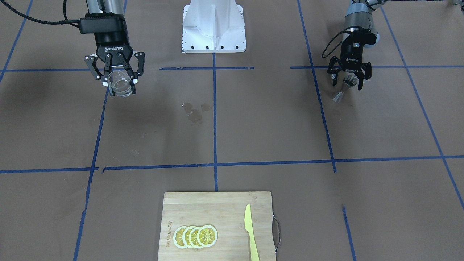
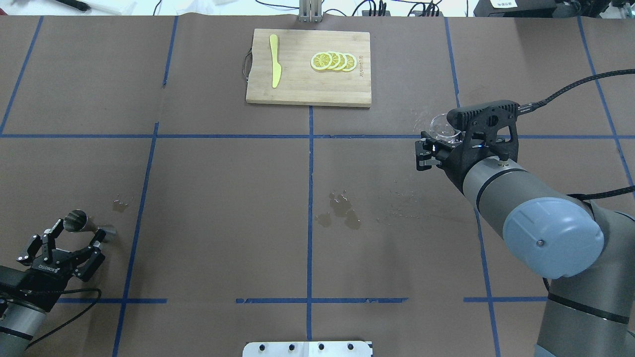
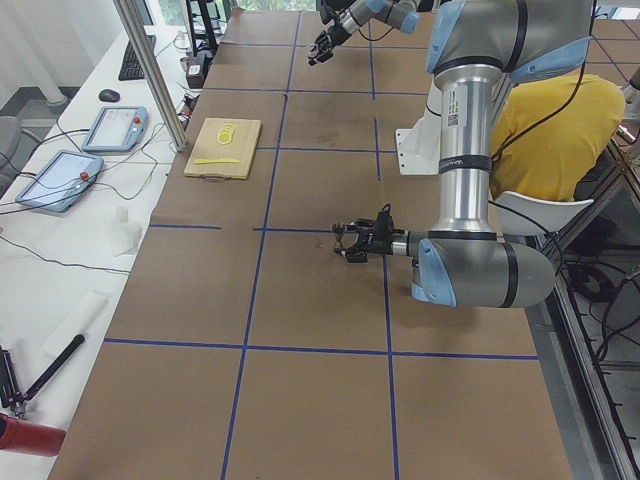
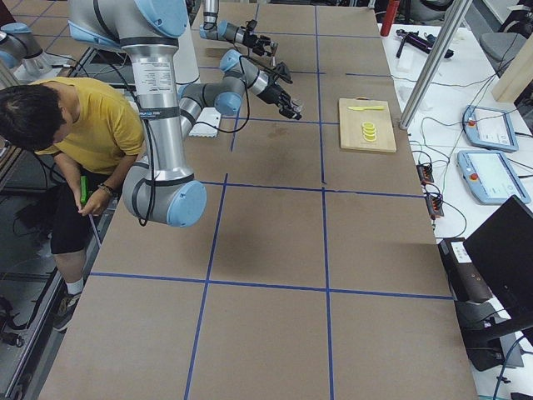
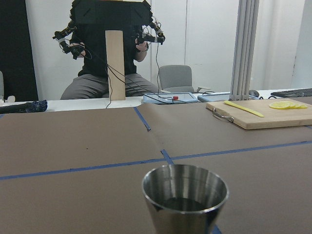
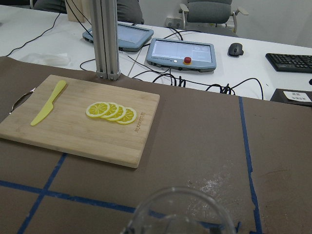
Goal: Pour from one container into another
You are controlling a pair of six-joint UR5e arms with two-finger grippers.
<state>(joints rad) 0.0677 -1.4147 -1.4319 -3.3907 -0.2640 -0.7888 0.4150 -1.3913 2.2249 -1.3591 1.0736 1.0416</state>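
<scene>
Two grippers engaged: right gripper [image 1: 122, 88] clenched on glass cup [image 1: 119, 82]; left gripper [image 1: 347, 86] released, straddling steel jigger [image 1: 340, 93].

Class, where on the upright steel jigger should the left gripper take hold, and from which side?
Grip the shiny double-cone steel jigger at its narrow waist, coming level from the robot's side, as the open left gripper faces it. It stands upright; cones flaring above and below should stop the jaws slipping.
</scene>
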